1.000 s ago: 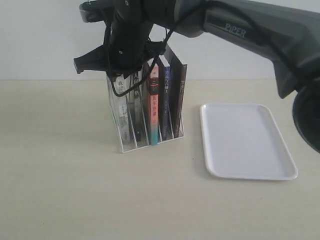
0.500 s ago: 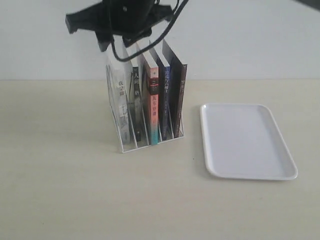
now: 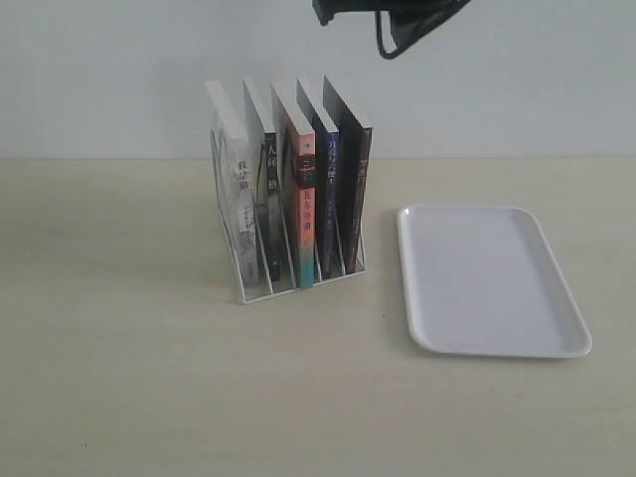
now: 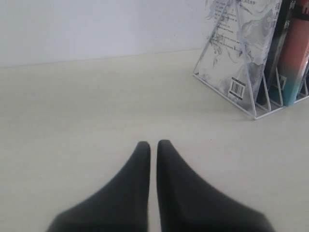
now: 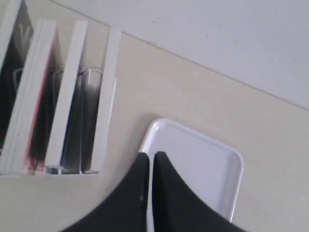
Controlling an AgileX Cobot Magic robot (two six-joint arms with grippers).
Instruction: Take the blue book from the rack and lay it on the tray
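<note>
The white wire rack (image 3: 243, 283) stands left of centre with several upright books in it. The blue book (image 3: 331, 199) is second from the right, its narrow dark blue spine facing front, between the red-and-teal spine and a dark one. To the right the white tray (image 3: 571, 333) lies bare. My right gripper (image 5: 150, 155) is shut and holds nothing. It hangs high over the tray's (image 5: 231, 159) far left corner, with the blue book (image 5: 77, 126) seen from above. Only a dark piece of the right arm (image 3: 397, 18) shows at the exterior view's top edge. My left gripper (image 4: 153, 144) is shut and holds nothing, low over the table, apart from the rack (image 4: 251, 82).
The red-and-teal-spined book (image 3: 305, 214) and a black-spined book (image 3: 268, 199) flank the slots left of the blue one. A pale grey book (image 3: 241, 204) fills the leftmost slot. Behind the beige table stands a plain white wall (image 3: 119, 70).
The right arm has lifted off the top of the rack and swung up and to the right, almost out of the exterior view. The books and tray have not moved.
</note>
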